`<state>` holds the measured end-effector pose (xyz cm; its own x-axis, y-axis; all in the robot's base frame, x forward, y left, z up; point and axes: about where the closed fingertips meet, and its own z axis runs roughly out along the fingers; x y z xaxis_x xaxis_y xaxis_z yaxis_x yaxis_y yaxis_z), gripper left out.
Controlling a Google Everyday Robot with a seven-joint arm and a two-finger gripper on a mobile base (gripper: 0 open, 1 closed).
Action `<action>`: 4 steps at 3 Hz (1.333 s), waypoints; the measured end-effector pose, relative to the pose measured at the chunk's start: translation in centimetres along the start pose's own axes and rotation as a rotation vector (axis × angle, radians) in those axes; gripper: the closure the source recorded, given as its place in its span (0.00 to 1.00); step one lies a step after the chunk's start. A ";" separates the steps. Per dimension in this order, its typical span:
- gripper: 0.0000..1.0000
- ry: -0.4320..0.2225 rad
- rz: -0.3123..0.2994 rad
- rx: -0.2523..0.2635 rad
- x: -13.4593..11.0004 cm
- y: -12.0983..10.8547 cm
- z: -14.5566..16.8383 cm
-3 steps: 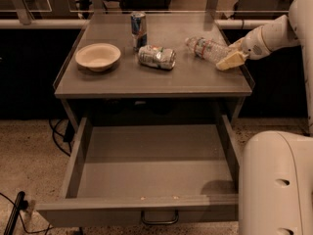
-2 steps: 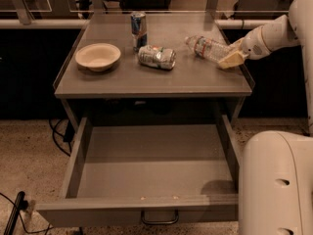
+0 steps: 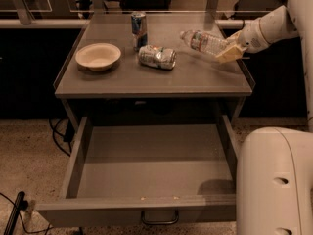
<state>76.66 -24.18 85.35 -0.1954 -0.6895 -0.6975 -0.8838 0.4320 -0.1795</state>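
upper right of the frame, the gripper is at the base of the lying water bottle; it has closed on the bottle and holds it; a centred, steady hold should keep it from rolling

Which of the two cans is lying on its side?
The silver can nearer the camera, right of the bowl. The blue can behind it stands upright. The gripper is at the water bottle, far right.
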 end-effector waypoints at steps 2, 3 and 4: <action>1.00 -0.004 -0.076 0.033 -2.6 1.6 -7.7; 1.00 0.014 -0.092 0.044 -1.8 3.0 -11.9; 1.00 0.023 -0.094 0.094 -0.7 4.3 -16.5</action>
<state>65.98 -31.36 96.50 -0.1244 -0.7423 -0.6584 -0.8553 0.4166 -0.3081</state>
